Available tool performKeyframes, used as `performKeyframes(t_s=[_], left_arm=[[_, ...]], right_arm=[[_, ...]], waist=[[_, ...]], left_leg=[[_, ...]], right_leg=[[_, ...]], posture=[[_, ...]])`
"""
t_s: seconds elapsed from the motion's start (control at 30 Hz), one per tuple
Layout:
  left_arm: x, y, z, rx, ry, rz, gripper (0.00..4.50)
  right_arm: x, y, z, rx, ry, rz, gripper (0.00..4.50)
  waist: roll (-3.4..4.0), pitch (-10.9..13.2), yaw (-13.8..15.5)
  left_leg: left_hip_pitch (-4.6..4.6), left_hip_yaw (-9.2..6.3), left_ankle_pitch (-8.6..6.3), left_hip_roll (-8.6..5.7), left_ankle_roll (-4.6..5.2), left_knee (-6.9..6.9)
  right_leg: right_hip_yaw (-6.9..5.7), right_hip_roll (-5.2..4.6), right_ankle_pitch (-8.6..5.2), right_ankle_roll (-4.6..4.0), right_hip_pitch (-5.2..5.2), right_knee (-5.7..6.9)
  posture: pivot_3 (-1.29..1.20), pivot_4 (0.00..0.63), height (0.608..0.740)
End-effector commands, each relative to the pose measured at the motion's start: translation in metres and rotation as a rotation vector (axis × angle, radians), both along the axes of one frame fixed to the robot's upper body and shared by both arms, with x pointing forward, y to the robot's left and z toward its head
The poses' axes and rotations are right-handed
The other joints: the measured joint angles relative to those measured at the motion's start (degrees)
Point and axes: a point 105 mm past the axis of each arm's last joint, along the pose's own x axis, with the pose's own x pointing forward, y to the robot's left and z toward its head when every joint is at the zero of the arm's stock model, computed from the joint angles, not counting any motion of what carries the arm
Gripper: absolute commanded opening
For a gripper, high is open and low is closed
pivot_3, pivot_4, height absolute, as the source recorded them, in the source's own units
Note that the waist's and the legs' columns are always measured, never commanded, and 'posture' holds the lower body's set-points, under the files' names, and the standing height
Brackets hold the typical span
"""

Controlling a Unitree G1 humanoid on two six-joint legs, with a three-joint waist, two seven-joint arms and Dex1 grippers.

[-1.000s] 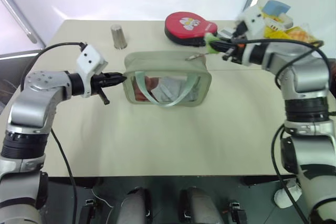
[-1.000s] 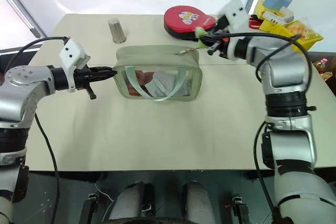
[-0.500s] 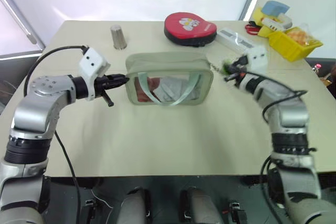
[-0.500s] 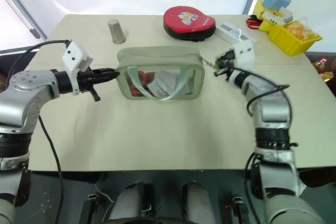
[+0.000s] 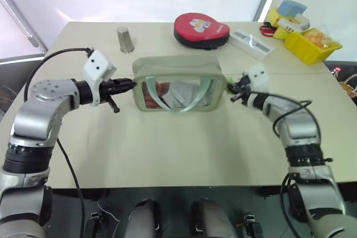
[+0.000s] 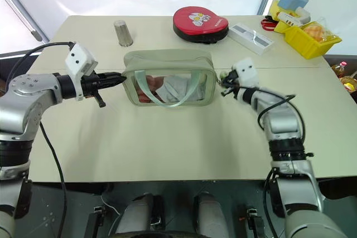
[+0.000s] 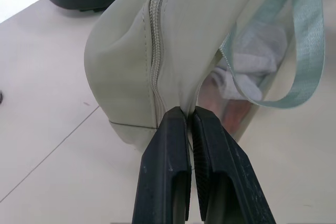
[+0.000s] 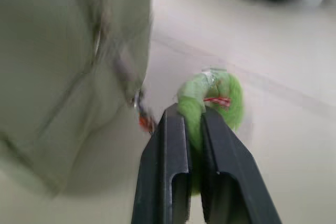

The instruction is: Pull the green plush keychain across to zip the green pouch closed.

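The left hand (image 7: 190, 121) has its two black fingers pinched tight on the fabric at one end of the boxy pale green pouch with a clear plastic window (image 5: 179, 83), right below the end of the zipper (image 7: 156, 51). The right hand (image 8: 192, 124) has its two black fingers squeezed on the small fuzzy lime-green keychain with red bits (image 8: 212, 98). That keychain sits just beside the other end of the pouch, low by its corner, near the table top.

The pouch stands upright in the middle of the pale table (image 5: 167, 149), between the two hands. A mint strap (image 5: 181, 101) loops down over its clear window, and folded things show inside.

Behind the pouch lies a round red cartoon case (image 5: 202, 29). A small grey metal cup (image 5: 126, 39) stands at the back, nearer the left arm. A flat clear packet (image 5: 254, 43) and a yellow bin of odds and ends (image 5: 309, 45) sit at the far corner on the right arm's side.
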Motion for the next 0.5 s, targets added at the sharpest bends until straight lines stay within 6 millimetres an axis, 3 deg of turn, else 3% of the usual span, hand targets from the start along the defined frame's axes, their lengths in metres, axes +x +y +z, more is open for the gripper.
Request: performKeyframes(t_s=[0.03, 0.13, 0.2, 0.3, 0.5], left_arm=[[-0.005, 0.009, 0.03, -0.043, -0.035, -0.027, 2.03], [-0.01, 0.024, 0.051, -0.067, -0.03, -0.036, 3.6], [-0.011, 0.034, 0.066, -0.093, -0.044, -0.031, 4.45], [-0.003, 0.051, 0.083, -0.107, -0.082, 0.04, 4.45], [-0.001, 0.051, 0.085, -0.096, -0.099, 0.025, 4.45]], right_arm=[[-0.016, 0.002, 0.053, 0.001, -0.061, 0.173, 2.05], [-0.037, 0.007, 0.084, 0.003, -0.027, 0.345, 3.69], [-0.05, 0.012, 0.099, 0.009, -0.006, 0.427, 4.49], [-0.067, 0.021, 0.11, -0.024, 0.032, 0.521, 4.49], [-0.07, 0.029, 0.115, -0.045, 0.0, 0.53, 4.49]], waist=[[-0.01, 0.01, 0.03], [-0.03, 0.02, 0.06], [-0.02, 0.02, 0.0], [-0.02, 0.02, 0.05], [-0.03, 0.02, 0.08]], left_leg=[[-0.01, 0.0, 0.0, 0.0, 0.0, -0.02], [-0.02, 0.0, -0.01, 0.01, 0.01, -0.05], [-0.03, 0.0, -0.01, 0.01, 0.01, -0.06], [-0.01, 0.01, -0.01, 0.02, 0.01, -0.05], [-0.04, 0.03, -0.01, 0.02, 0.02, -0.02]], right_leg=[[0.0, 0.01, 0.0, 0.0, -0.01, -0.04], [0.0, 0.03, 0.0, 0.0, -0.01, -0.11], [-0.01, 0.04, 0.0, 0.0, -0.01, -0.13], [-0.01, 0.04, 0.0, 0.0, 0.0, -0.12], [0.0, 0.02, 0.0, 0.0, -0.01, -0.12]], posture=[[0.0, 0.15, 0.74], [0.0, 0.15, 0.74], [0.0, 0.15, 0.74], [0.0, 0.15, 0.74], [0.0, 0.15, 0.74]])
